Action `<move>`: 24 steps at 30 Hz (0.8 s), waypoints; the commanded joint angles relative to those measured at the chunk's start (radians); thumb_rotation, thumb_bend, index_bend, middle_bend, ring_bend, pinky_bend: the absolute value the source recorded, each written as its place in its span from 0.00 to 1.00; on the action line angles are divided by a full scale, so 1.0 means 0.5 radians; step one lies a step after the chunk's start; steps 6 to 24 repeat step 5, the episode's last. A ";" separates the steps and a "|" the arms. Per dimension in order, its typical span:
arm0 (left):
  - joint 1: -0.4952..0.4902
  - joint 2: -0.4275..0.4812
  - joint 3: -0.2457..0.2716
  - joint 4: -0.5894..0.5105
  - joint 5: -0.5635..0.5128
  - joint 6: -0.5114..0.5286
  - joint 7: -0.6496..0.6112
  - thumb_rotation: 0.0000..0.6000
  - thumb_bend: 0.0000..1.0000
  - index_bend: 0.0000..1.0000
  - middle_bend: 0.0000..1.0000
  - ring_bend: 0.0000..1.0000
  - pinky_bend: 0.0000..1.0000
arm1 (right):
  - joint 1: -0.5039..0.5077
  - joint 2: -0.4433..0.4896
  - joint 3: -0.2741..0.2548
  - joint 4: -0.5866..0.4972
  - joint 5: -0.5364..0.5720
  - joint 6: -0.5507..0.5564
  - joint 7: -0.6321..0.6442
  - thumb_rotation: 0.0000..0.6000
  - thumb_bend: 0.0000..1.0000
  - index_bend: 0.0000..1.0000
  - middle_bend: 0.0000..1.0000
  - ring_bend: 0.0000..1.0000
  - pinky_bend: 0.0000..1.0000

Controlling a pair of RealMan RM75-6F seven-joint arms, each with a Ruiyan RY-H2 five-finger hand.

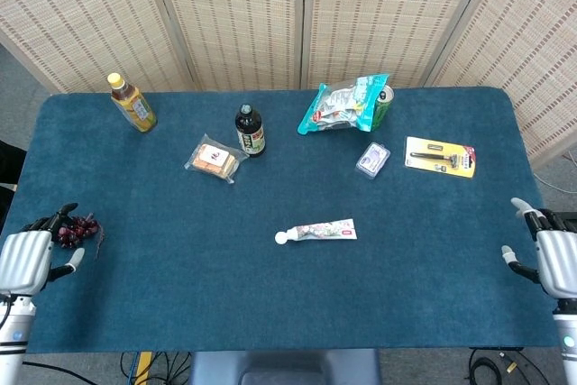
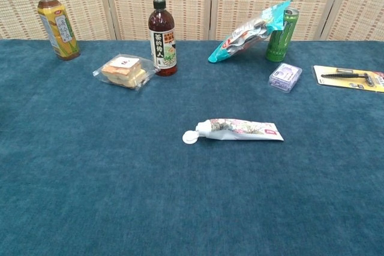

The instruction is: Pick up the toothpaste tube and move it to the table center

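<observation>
The toothpaste tube (image 1: 317, 231) (image 2: 235, 130) lies flat near the middle of the blue table (image 1: 225, 277), its white cap pointing left. Nothing touches it. My left hand (image 1: 25, 258) hangs at the table's left edge, fingers apart and empty, close to the grapes. My right hand (image 1: 557, 257) is at the table's right edge, fingers apart, holding nothing. Neither hand shows in the chest view.
A yellow tea bottle (image 1: 132, 104) stands at the back left, with a dark bottle (image 1: 250, 131) and a wrapped sandwich (image 1: 215, 160) further right. A snack bag (image 1: 345, 104), green can (image 2: 278, 28), small purple box (image 1: 372, 159) and razor pack (image 1: 439, 157) sit at the back right. Grapes (image 1: 77, 227) lie at the left edge.
</observation>
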 commanded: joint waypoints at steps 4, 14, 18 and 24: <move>0.033 -0.006 -0.019 -0.041 0.040 0.023 0.034 1.00 0.27 0.16 0.35 0.33 0.39 | -0.103 -0.042 0.034 0.047 -0.053 0.033 0.021 1.00 0.36 0.17 0.32 0.23 0.33; 0.035 -0.006 -0.021 -0.045 0.046 0.022 0.041 1.00 0.27 0.16 0.35 0.33 0.39 | -0.111 -0.044 0.038 0.050 -0.056 0.031 0.025 1.00 0.36 0.17 0.32 0.23 0.33; 0.035 -0.006 -0.021 -0.045 0.046 0.022 0.041 1.00 0.27 0.16 0.35 0.33 0.39 | -0.111 -0.044 0.038 0.050 -0.056 0.031 0.025 1.00 0.36 0.17 0.32 0.23 0.33; 0.035 -0.006 -0.021 -0.045 0.046 0.022 0.041 1.00 0.27 0.16 0.35 0.33 0.39 | -0.111 -0.044 0.038 0.050 -0.056 0.031 0.025 1.00 0.36 0.17 0.32 0.23 0.33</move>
